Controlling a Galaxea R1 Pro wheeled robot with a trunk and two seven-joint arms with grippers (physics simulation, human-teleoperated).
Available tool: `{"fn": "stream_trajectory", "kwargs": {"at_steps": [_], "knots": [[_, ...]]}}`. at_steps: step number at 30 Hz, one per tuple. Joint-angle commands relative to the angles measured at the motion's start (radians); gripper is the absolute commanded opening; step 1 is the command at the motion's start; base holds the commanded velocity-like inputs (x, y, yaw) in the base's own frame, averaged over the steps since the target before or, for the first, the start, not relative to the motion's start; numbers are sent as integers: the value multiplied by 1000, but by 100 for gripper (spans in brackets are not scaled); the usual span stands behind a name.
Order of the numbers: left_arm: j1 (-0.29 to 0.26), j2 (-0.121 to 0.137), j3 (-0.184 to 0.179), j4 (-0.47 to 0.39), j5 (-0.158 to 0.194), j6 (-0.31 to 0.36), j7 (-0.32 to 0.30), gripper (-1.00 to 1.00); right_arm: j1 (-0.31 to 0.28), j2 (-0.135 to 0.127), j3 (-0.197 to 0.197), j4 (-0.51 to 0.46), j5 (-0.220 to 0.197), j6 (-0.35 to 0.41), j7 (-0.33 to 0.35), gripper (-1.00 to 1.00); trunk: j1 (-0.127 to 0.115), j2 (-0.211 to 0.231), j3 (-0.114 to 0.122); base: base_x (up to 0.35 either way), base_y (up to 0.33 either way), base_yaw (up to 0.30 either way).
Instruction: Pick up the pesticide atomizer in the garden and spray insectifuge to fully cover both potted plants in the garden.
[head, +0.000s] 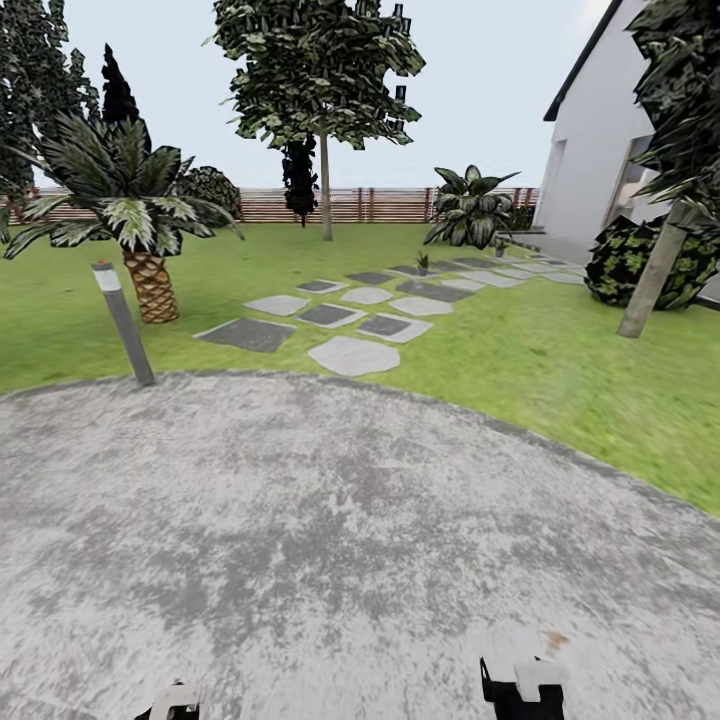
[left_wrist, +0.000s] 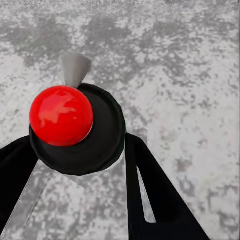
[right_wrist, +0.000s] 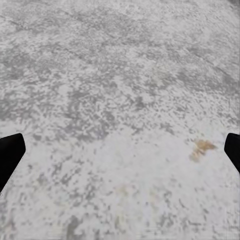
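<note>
We see the garden (head: 560, 350) across mid-frame, one potted plant (head: 422, 263) far up right of centre. Left tool (left_wrist: 75, 165) clamps the atomizer (left_wrist: 75, 127); right tool (right_wrist: 120, 155) gapes. Driving could jolt our atomizer loose.

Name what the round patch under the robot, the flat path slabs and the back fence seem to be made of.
Round patch: looks like rough concrete or compacted gravel, matte, mottled grey and white. Stepping stones: likely flat stone, smooth and dull, grey and pale. Fence: appears to be wood, brown horizontal slats.
</note>
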Motion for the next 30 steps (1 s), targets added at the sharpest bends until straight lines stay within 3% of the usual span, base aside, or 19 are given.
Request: {"fn": "stream_trajectory", "kwargs": {"at_steps": [1,23,30], "knots": [[-1,0,9,1,-10,-4,-5,-100,-1,0,0,1,9,-1,-7,100,0,0,-1,340,0,0],[-1,0,10,1,-11,-4,-6,-100,-1,1,-5,52,2,-4,-10,100,0,0,-1,340,0,0],[-1,0,9,1,-10,-5,-5,-100,-1,1,-3,52,3,-56,-8,100,0,0,-1,340,0,0]]}}
